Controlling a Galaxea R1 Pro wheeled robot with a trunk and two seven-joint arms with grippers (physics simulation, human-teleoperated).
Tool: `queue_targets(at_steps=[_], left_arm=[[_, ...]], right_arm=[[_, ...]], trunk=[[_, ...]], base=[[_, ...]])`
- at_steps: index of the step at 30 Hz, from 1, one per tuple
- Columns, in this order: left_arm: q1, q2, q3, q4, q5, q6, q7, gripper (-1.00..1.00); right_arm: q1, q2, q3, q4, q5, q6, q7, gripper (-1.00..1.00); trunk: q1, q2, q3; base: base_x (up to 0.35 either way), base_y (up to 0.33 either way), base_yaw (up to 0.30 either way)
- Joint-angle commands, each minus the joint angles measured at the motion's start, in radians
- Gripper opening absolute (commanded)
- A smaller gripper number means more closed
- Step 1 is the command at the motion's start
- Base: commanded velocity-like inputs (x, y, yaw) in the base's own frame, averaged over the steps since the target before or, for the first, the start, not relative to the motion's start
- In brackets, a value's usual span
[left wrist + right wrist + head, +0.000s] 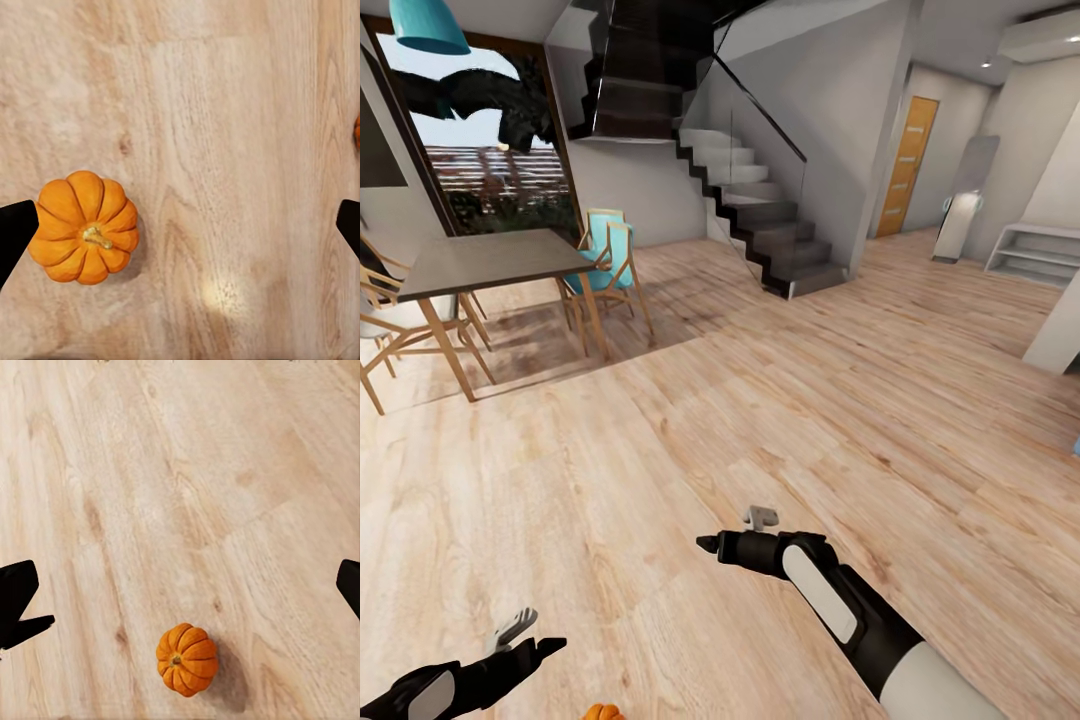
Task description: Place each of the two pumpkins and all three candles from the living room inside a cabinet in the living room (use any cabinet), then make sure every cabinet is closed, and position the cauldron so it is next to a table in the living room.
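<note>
Left gripper (180,225) hangs wide open and empty over the floor (225,112), and a pumpkin (84,227) sits right against one fingertip, off-centre between the jaws, so the left arm looks nearer. Right gripper (180,592) gapes empty too, one pumpkin (187,659) on the boards below. No more than two pumpkins are in sight, with no candles counted.
</note>
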Motion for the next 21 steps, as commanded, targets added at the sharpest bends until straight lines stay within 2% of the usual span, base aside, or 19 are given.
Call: queue_targets(at_steps=[1,4,6,8,9,10,11,13,15,21], left_arm=[[-0.001,0.000,-0.003,-0.001,0.009,0.007,-0.001,1.00],[0.000,-0.001,-0.003,-0.001,0.009,0.007,-0.001,1.00],[0.000,-0.002,-0.003,-0.001,0.009,0.007,-0.001,1.00],[0.000,-0.003,-0.003,-0.001,0.009,0.007,-0.001,1.00],[0.000,-0.003,-0.003,-0.001,0.010,0.007,-0.001,1.00],[0.000,-0.003,-0.003,-0.001,0.010,0.007,-0.001,1.00],[0.000,-0.003,-0.003,-0.001,0.010,0.007,-0.001,1.00],[0.000,-0.003,-0.003,-0.001,0.009,0.007,-0.001,1.00],[0.000,-0.002,-0.003,-0.001,0.009,0.007,-0.001,1.00],[-0.001,-0.003,-0.003,-0.001,0.009,0.007,-0.001,1.00]], right_arm=[[-0.001,-0.001,0.002,-0.005,-0.010,0.002,-0.008,1.00],[-0.001,0.000,0.002,-0.084,-0.010,0.024,-0.008,1.00],[0.000,0.000,0.002,-0.186,-0.016,0.053,-0.008,1.00],[0.004,-0.004,0.002,-0.327,-0.071,0.082,-0.009,1.00],[0.009,-0.005,0.002,-0.371,-0.109,0.089,-0.009,1.00],[0.012,-0.005,0.002,-0.390,-0.128,0.091,-0.010,1.00],[0.022,-0.009,0.003,-0.429,-0.177,0.095,-0.010,1.00],[0.028,-0.021,0.004,-0.454,-0.219,0.097,-0.010,1.00],[0.031,-0.032,0.004,-0.466,-0.240,0.098,-0.009,1.00],[0.033,-0.037,0.005,-0.468,-0.252,0.098,-0.008,1.00]], trunk=[[0.004,-0.008,-0.004],[0.015,-0.029,-0.013],[0.023,-0.043,-0.020],[0.031,-0.057,-0.026],[0.034,-0.064,-0.029],[0.038,-0.071,-0.032],[0.042,-0.078,-0.035],[0.050,-0.092,-0.042],[0.057,-0.106,-0.048],[0.080,-0.148,-0.067]], base=[[0.000,0.000,0.000],[0.000,0.000,0.000],[0.000,0.000,0.000],[0.000,0.000,0.000],[0.000,0.000,0.000],[0.000,0.000,0.000],[0.000,0.000,0.000],[0.000,0.000,0.000],[0.000,0.000,0.000],[0.000,0.000,0.000]])
